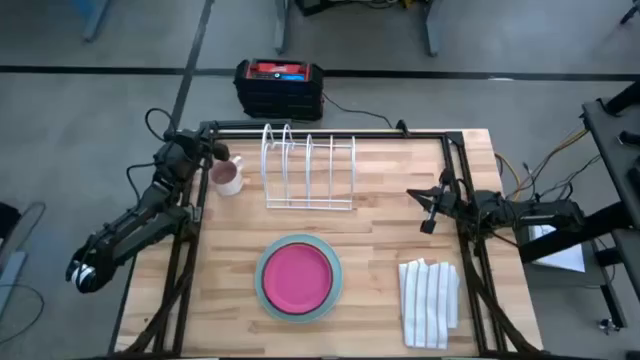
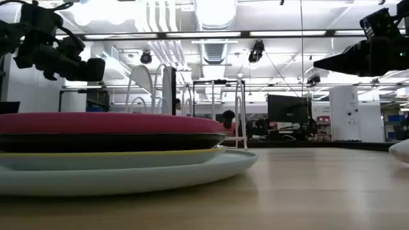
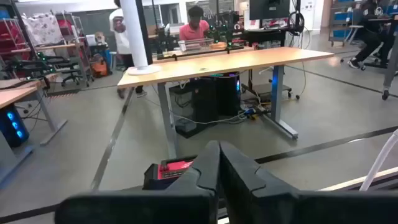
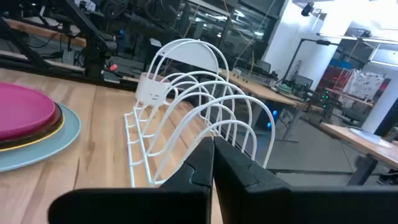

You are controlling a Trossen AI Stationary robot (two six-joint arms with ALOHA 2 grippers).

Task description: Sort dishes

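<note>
The plates sit in one stack near the front middle of the table (image 1: 380, 215): the pink plate (image 1: 298, 276) on top, an orange-brown plate (image 4: 55, 121) under it, then a yellow plate (image 2: 128, 157), and the wider pale blue plate (image 1: 265, 290) at the bottom. Behind the stack, well apart from it, stands the white wire rack (image 1: 308, 170), with every slot bare. A mug (image 1: 229, 177) stands just beside the rack's left end, and a folded striped cloth (image 1: 429, 300) lies to the right of the stack.

The left tool (image 1: 222, 152) hangs near the mug at the table's back left corner, its fingers pressed together on nothing. The right tool (image 1: 429, 208) hovers over the right side of the table, pointing toward the rack, likewise pinched shut and empty.

By the look of it, sorting has not begun; no plate has left the stack. The next move likely calls for one tool to spread its fingers, come down to the rim of the pink plate, and lift it clear without dragging the plates beneath, then stand it on edge in a rack slot.
</note>
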